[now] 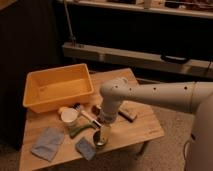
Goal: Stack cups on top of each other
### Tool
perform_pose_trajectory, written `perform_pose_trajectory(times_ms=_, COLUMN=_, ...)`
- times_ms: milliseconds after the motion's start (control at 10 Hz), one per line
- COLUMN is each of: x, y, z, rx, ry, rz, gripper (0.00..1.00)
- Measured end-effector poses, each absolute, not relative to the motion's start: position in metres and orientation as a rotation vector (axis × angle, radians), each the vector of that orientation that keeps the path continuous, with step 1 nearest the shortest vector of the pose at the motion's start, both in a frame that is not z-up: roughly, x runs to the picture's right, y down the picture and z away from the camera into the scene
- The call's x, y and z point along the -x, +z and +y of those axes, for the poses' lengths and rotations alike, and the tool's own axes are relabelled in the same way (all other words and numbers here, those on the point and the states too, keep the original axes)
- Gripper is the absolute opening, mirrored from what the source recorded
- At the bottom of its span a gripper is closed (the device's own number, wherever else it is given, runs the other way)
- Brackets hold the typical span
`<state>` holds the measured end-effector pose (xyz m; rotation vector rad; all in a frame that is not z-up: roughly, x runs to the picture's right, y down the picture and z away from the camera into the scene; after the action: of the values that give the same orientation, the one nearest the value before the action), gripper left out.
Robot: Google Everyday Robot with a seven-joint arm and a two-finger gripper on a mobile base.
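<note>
A dark grey-brown cup (100,143) stands near the front edge of the wooden table (145,127). My gripper (102,134) points straight down right over it, open, with its fingers still above the cup's rim. A long dark green handle (77,131) lies to the left of it, just below a white bowl (69,116). The arm's white elbow hides part of the table's middle.
A yellow bin (57,87) fills the table's back left. Two blue-grey cloths (47,143) (85,148) lie at the front left. A dark flat object (127,114) sits right of the arm. A dark shelf runs behind the table.
</note>
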<state>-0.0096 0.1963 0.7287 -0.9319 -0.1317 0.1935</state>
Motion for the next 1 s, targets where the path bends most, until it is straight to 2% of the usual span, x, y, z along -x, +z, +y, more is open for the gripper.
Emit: perform_pose_trajectory(times_ms=1000, x=0.014, y=0.76, z=0.207, rx=0.922, ry=0.221, rz=-0.084, gripper=0.8)
